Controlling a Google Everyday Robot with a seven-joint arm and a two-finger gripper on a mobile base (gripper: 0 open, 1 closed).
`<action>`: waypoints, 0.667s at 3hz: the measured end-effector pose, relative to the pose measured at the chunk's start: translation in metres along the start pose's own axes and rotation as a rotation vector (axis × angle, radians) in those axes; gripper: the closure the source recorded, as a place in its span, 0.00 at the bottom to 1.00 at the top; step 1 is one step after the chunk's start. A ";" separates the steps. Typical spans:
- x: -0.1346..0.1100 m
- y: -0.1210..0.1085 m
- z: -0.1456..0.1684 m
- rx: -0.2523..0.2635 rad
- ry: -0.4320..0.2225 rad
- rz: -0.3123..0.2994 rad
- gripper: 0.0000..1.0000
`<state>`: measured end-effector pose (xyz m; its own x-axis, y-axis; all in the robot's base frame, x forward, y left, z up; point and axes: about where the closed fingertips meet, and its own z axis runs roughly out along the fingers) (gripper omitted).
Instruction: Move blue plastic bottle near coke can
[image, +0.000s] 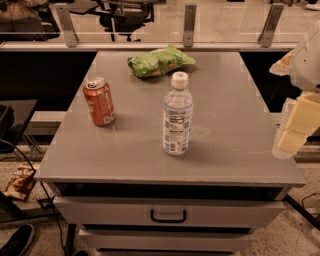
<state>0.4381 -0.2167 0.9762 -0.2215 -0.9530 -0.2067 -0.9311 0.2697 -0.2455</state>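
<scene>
- A dark shoe (15, 241) is resting on the speckled floor at the bottom left corner. A crumpled snack wrapper (20, 182) is lying a little farther back, left of the counter.
- A drawer (100, 212) with a dark loop handle (168, 216) is sitting under the front edge of the grey counter (240, 150).
- The bottle (177, 117) is standing upright on the counter, near the middle and somewhat toward the front. Its white cap is sitting on top and its label is facing the camera; nothing is touching it.
- The tool (290, 142) is hanging at the right edge of the view, just past the counter's right side and well apart from the bottle. It is showing only as pale, blocky shapes, but it is spread wide open.
- The can (99, 101) is standing upright left of the bottle and slightly farther back, near the counter's left edge, with bare counter lying between the two.
- A green snack bag (159, 61) is lying at the far end of the counter, behind both.
- Beyond the counter, a rail with metal posts (189, 25) is running across, and an office chair (125, 17) is standing behind it.
</scene>
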 end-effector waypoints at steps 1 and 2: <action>0.000 0.000 0.000 0.000 0.000 0.000 0.00; -0.010 -0.006 0.008 -0.018 -0.024 0.007 0.00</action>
<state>0.4484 -0.2074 0.9717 -0.2213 -0.9475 -0.2306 -0.9346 0.2736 -0.2273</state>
